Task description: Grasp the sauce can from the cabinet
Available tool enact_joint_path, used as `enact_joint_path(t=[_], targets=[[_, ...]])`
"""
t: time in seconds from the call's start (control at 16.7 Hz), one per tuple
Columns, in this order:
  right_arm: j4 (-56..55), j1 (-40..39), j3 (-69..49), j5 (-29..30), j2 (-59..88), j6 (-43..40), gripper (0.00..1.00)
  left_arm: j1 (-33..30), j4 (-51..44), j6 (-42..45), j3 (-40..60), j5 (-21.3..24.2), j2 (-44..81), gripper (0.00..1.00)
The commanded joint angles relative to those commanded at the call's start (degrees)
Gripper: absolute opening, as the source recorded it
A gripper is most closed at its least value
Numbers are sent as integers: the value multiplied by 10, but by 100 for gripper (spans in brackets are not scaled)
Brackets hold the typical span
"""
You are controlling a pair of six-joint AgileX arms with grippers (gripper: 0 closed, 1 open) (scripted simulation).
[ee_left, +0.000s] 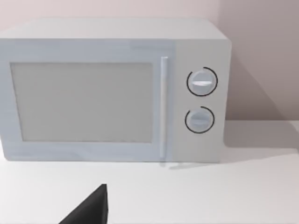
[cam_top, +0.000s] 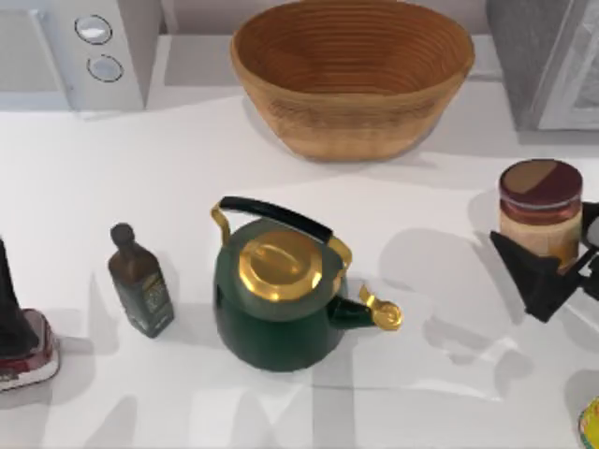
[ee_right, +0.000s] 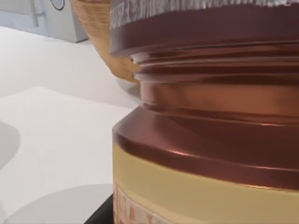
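Gripping sauce can at the desk's right edge

Ordering by size. White desk (cam_top: 281, 402) carries everything. White microwave (ee_left: 112, 88) sits at the far left corner, door shut, two round dials facing the left wrist camera; out of the way. Woven brown wicker basket (cam_top: 352, 75) stands at the far middle, empty as far as visible. A grey cabinet (cam_top: 547, 61) stands at the far right corner, just behind the can's spot.

Dark green kettle with gold lid and black handle (cam_top: 276, 295) stands upright mid-desk, spout toward the right, well apart from the can, so no obstruction to the right arm.

Left arm is parked at the left edge; its gripper (ee_left: 88, 210) points at the microwave; cannot tell whether its jaws are apart or together.

Right gripper (cam_top: 547, 271) is at the right edge, jaws dark and angular, set on the near side of the sauce can's tan wall. Judging from the right wrist view's very close framing, they look clamped on it, low on the body for a stable hold.

Dark square glass bottle with round stopper (cam_top: 140, 281) stands upright left of the kettle; not the target.

Small short sauce can, maroon rim and tan side (cam_top: 540, 208), stays upright near the right edge, in front of the cabinet.
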State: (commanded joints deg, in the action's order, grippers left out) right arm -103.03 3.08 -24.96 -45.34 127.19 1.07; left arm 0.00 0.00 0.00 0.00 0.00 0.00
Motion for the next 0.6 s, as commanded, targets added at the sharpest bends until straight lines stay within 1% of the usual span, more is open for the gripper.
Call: enact_joint_path(t=[0.54,0.6], targets=[[0,0,0,0,0,0,98,0,0,0,0,0,0,100],[0,0,0,0,0,0,100,0,0,0,0,0,0,100]])
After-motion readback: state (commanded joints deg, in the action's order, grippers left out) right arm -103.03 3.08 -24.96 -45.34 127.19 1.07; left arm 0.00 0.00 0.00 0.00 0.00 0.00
